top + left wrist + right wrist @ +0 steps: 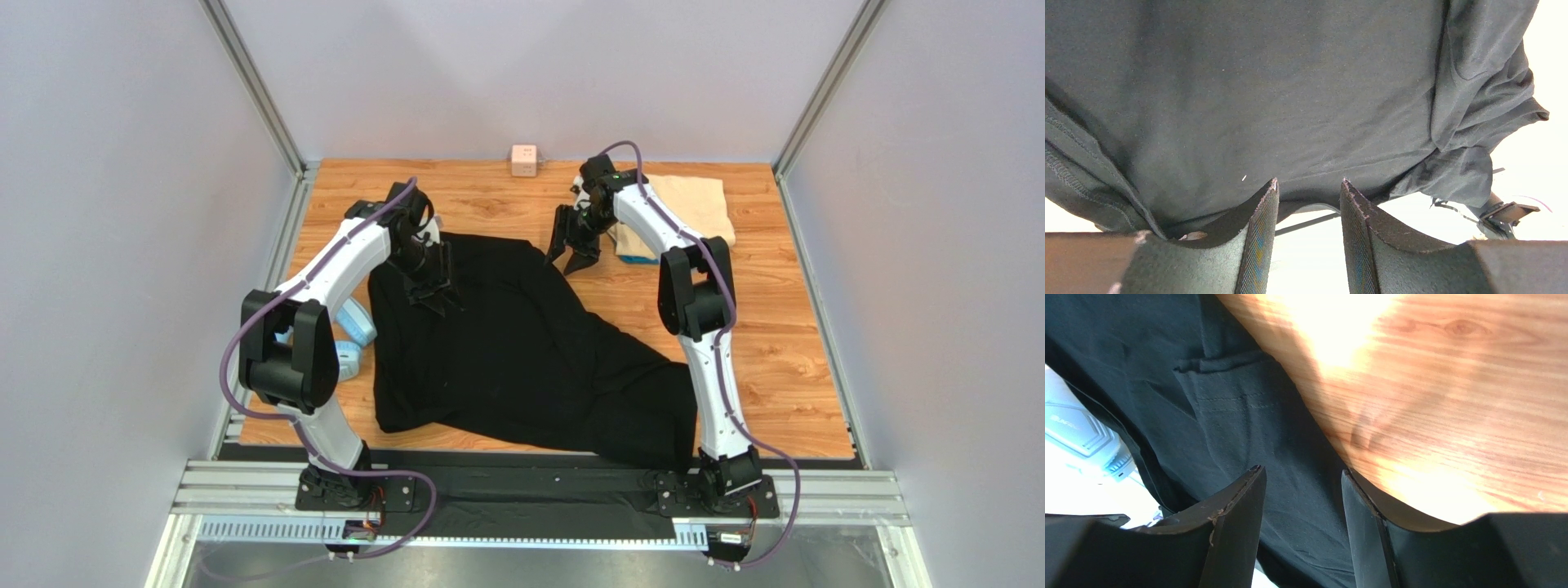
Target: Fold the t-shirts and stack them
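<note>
Looking down at the black t-shirt, I see a soft, matte cloth spread wide on the wooden table. It is wrinkled and has an irregular outline, with one long fold running toward its near right corner.

My left gripper stands over the far left part of this shirt. Its fingers have rough dark pads and are apart, with no cloth between them, only cloth beyond the tips. My right gripper hangs at the far right corner of the shirt, also spread and holding nothing. Through its gap I see a stitched hem lying flat beside the glossy wood grain.

The near right corner of the shirt disappears behind my right arm. Past the far right corner lies the cream t-shirt, folded flat. The blue t-shirt shows only as a small bright piece under my right arm. Left of the black shirt, chunky light-blue plastic objects are partly covered by my left arm. Beyond the shirt's far edge sits a small pink cube. In the left wrist view the background is too bright to read.
</note>
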